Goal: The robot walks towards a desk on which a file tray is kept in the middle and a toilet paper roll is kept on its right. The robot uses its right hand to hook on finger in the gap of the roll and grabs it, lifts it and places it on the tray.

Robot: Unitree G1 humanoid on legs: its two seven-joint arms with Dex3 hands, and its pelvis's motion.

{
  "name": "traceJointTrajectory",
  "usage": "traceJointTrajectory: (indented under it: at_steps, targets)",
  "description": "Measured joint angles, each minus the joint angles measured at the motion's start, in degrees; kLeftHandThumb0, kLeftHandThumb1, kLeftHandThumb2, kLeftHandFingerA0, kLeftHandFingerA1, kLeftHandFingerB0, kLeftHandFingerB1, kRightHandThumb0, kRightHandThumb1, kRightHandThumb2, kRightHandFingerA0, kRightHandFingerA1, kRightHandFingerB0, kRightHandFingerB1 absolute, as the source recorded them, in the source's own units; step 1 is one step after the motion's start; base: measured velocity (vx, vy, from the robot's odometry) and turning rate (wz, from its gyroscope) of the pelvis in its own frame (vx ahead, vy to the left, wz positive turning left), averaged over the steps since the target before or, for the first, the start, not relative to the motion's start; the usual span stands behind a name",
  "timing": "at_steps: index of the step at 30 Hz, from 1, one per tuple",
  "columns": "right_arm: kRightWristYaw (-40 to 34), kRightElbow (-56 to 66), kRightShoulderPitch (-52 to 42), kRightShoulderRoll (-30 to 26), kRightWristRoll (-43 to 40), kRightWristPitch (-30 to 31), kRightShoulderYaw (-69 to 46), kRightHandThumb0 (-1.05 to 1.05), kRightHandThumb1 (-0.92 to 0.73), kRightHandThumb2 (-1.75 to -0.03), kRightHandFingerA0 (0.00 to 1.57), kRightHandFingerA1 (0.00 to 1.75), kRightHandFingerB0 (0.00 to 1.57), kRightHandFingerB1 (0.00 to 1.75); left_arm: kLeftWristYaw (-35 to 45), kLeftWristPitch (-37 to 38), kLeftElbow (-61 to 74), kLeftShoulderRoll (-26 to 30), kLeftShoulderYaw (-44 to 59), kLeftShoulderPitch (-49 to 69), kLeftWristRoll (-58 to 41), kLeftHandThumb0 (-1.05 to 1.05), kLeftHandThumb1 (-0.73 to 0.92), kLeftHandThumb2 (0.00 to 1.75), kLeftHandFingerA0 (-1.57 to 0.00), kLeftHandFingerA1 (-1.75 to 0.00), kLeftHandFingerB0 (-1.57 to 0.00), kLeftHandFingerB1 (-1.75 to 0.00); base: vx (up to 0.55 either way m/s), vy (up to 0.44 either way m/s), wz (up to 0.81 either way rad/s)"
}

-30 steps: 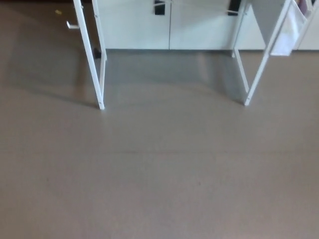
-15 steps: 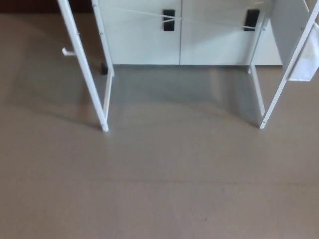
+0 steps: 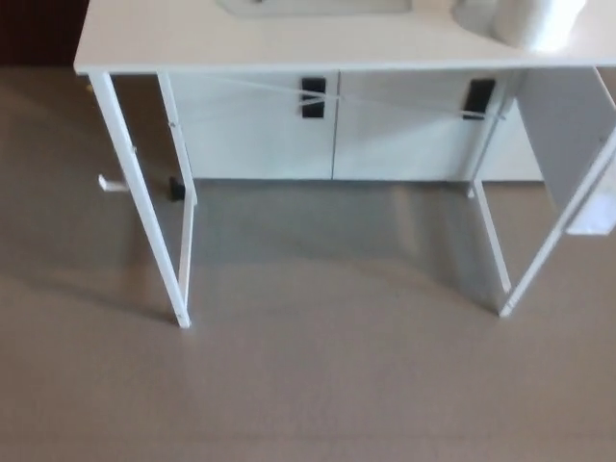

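Though the desk (image 3: 173,43) shows, its file tray (image 3: 318,7) and toilet paper roll (image 3: 537,21) are cut off above; neither hand shows.

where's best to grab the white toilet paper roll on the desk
Probably its hollow core, a finger hooked in from above: the white toilet paper roll seems to stand upright at the white desk's right end. Its top is cropped, so the opening is unseen.

**One worktop, one tray, one roll**

There is one white worktop (image 3: 192,43). On it lie one file tray (image 3: 318,6), cut off at the picture's top edge, and one toilet paper roll (image 3: 539,21) toward its right end. Under the worktop are four white legs (image 3: 144,212), and behind it two black handles (image 3: 313,96).
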State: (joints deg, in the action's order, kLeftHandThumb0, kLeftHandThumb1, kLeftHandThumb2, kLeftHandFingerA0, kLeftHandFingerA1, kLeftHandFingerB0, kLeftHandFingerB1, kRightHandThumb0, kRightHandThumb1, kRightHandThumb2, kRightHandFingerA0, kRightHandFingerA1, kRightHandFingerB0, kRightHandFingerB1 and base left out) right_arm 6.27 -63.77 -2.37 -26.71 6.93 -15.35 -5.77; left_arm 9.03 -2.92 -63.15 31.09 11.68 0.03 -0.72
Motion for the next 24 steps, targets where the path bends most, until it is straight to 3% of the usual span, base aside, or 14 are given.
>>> traceJointTrajectory:
  at_steps: [4,10,11,12,13,19,22,23,24]
  targets:
    - [0.02,0.04,0.59,0.25,-0.12,-0.04,0.23,-0.59,-0.46,-0.83,0.00,0.42,0.00,0.25,-0.15,-0.34,0.34,-0.14,0.09,-0.04,-0.06,-1.05,0.38,0.84,-0.29,-1.56,-0.31,-1.54,0.47,-0.120,0.08]
    - [-0.06,-0.13,0.80,-0.10,-0.35,0.00,0.19,-0.59,-0.46,-0.83,0.00,0.42,0.00,0.25,-0.33,-0.34,1.10,-0.12,-0.20,-0.03,0.01,-1.05,0.42,0.78,-0.37,-1.54,-0.38,-1.53,0.38,-0.108,-0.04]
    - [-0.07,-0.12,0.82,-0.10,-0.37,0.00,0.18,-0.59,-0.46,-0.83,0.00,0.42,0.00,0.25,-0.36,-0.34,1.10,-0.12,-0.25,-0.02,0.01,-1.05,0.27,1.13,-0.36,-1.66,-0.34,-1.65,0.32,-0.016,-0.18]
    - [-0.07,-0.14,0.81,-0.11,-0.40,0.00,0.18,-0.59,-0.46,-0.83,0.00,0.42,0.00,0.25,-0.48,-0.34,0.85,-0.12,-0.32,-0.12,0.02,-1.05,0.18,1.10,-0.30,-1.70,-0.28,-1.68,0.32,-0.001,-0.24]
    - [-0.07,-0.17,0.78,-0.12,-0.42,0.00,0.18,-0.59,-0.46,-0.83,0.00,0.42,0.00,0.25,-0.57,-0.34,0.49,-0.12,-0.33,-0.20,0.02,-1.05,0.24,1.12,-0.40,-1.68,-0.38,-1.66,0.33,0.008,-0.27]
    - [-0.11,-0.56,0.57,0.08,-0.48,0.11,0.31,-0.59,-0.46,-0.83,0.00,0.42,0.00,0.25,-1.01,-0.37,0.22,-0.18,-0.33,-0.94,-0.02,-1.05,0.20,1.08,-0.43,-1.63,-0.42,-1.62,0.35,0.136,-0.18]
    - [-0.15,-0.35,0.94,0.07,-0.50,-0.07,0.33,-0.59,-0.46,-0.83,0.00,0.42,0.00,0.25,-1.06,-0.37,0.18,-0.04,-0.33,-1.25,-0.03,-1.05,0.27,1.12,-0.39,-1.67,-0.38,-1.65,0.28,0.149,-0.02]
    - [-0.15,-0.37,0.89,0.07,-0.50,-0.08,0.34,-0.59,-0.46,-0.83,0.00,0.42,0.00,0.25,-1.07,-0.37,0.18,-0.03,-0.32,-1.26,-0.03,-1.05,0.40,0.77,-0.36,-1.54,-0.38,-1.52,0.21,0.111,0.01]
    - [-0.15,-0.42,0.76,0.06,-0.50,-0.08,0.34,-0.59,-0.46,-0.83,0.00,0.42,0.00,0.25,-1.06,-0.40,0.21,-0.04,-0.29,-1.03,-0.04,-1.05,0.41,0.78,-0.39,-1.52,-0.42,-1.50,0.15,0.094,0.07]
